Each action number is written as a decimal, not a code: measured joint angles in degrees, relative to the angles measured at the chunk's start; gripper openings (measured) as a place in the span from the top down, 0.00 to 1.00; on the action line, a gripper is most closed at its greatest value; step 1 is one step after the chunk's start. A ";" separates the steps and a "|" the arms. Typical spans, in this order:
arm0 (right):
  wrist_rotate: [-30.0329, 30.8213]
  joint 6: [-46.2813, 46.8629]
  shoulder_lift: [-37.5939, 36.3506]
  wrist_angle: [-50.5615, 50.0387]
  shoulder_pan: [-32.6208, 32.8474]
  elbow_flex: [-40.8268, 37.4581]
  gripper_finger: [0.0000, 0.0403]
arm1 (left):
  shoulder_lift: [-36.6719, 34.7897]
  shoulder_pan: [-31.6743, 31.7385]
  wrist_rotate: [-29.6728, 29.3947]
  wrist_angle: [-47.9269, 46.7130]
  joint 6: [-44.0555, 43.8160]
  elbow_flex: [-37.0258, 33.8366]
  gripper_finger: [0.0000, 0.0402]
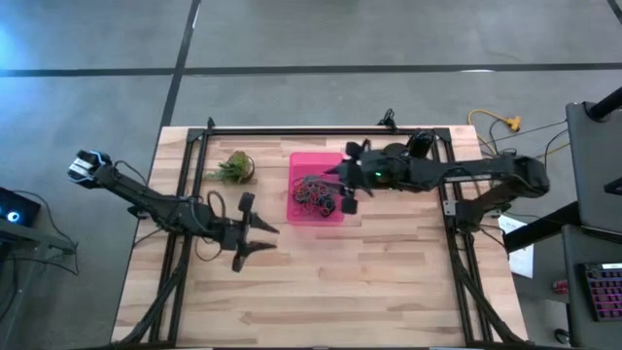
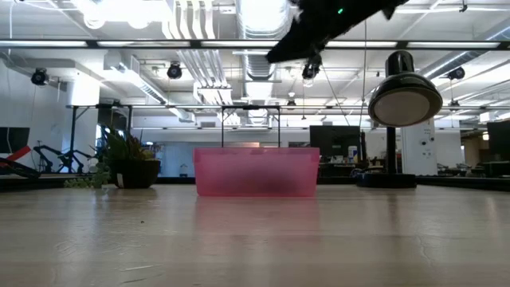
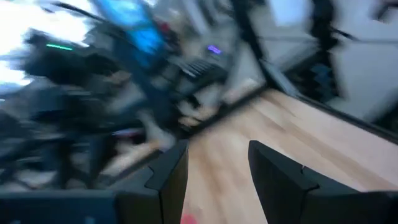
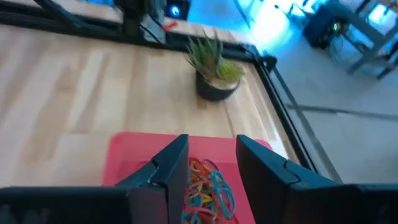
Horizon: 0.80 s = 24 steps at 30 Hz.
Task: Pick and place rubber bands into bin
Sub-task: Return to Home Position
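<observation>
The right end effector (image 4: 211, 146) is nearest its wrist camera. Its two dark fingers (image 4: 171, 165) stand apart with nothing between them, so it is open and empty. Through the gap show the rubber bands (image 4: 208, 190), a loose tangle of red, orange, yellow, green and blue loops lying inside the pink bin (image 4: 124, 149). In the high view this end effector (image 1: 347, 190) hangs over the bin's (image 1: 316, 160) 3 o'clock edge, with the bands (image 1: 313, 197) heaped toward the bin's 6 o'clock side.

The left end effector (image 1: 260, 233) is at 8 o'clock from the bin, above bare worktop (image 1: 389, 282). Its fingers (image 3: 171, 171) are also spread and hold nothing.

A small potted plant (image 1: 233, 167) sits at 9 o'clock from the bin, near it but not touching. The bin itself rests flat, toward 12 o'clock of the worktop's middle.
</observation>
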 joint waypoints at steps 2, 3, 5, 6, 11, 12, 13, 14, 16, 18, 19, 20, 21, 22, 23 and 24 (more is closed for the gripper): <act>-0.13 0.01 -3.50 0.39 0.84 -1.70 0.69 | 0.90 1.02 -2.55 5.07 1.90 0.22 0.62; -0.20 0.06 -5.39 0.28 1.21 -2.88 0.69 | 1.26 1.58 -3.36 6.50 3.24 0.24 0.62; -0.52 0.49 -9.64 0.48 1.75 -5.54 0.70 | 2.18 2.93 -3.62 9.95 5.62 0.23 0.62; -0.89 0.52 -11.79 0.67 1.94 -7.15 0.70 | 2.61 3.80 -3.54 11.19 6.38 0.07 0.62; -1.48 1.06 -24.06 6.01 2.50 -18.56 0.71 | 4.30 8.38 -3.65 12.47 7.11 -0.64 0.62; -1.46 0.93 -26.86 7.68 2.50 -21.38 0.71 | 4.48 9.02 -3.64 12.45 7.10 -1.05 0.62; -1.43 0.73 -29.39 9.62 2.48 -24.00 0.71 | 4.59 9.45 -3.61 12.40 7.08 -1.47 0.62; -1.33 0.37 -31.88 11.68 2.46 -26.42 0.71 | 4.57 9.75 -3.56 12.32 7.06 -1.91 0.62; -1.29 0.24 -36.76 14.72 2.46 -31.08 0.71 | 4.01 9.96 -3.62 12.30 7.07 -2.73 0.62; -1.37 0.45 -41.46 16.54 2.48 -34.70 0.71 | 2.15 10.00 -3.61 12.47 7.09 -3.67 0.62; -1.36 0.57 -43.74 16.67 2.48 -36.29 0.71 | 0.80 10.05 -3.64 12.47 7.09 -4.38 0.62; -1.33 0.79 -45.95 16.67 2.48 -37.78 0.71 | -0.67 10.14 -3.70 12.64 7.09 -5.12 0.62; -1.32 0.93 -47.83 16.68 2.46 -39.24 0.71 | -2.44 10.36 -3.73 12.71 7.09 -6.04 0.62; -1.34 1.12 -49.59 16.63 2.48 -40.62 0.71 | -4.42 10.69 -3.83 12.40 7.08 -7.06 0.62; -1.42 1.31 -51.28 16.59 2.48 -41.87 0.71 | -6.51 10.85 -4.01 12.52 7.05 -8.12 0.62; -1.50 1.31 -52.89 16.59 2.48 -43.13 0.72 | -8.80 10.90 -4.24 12.88 7.00 -9.31 0.62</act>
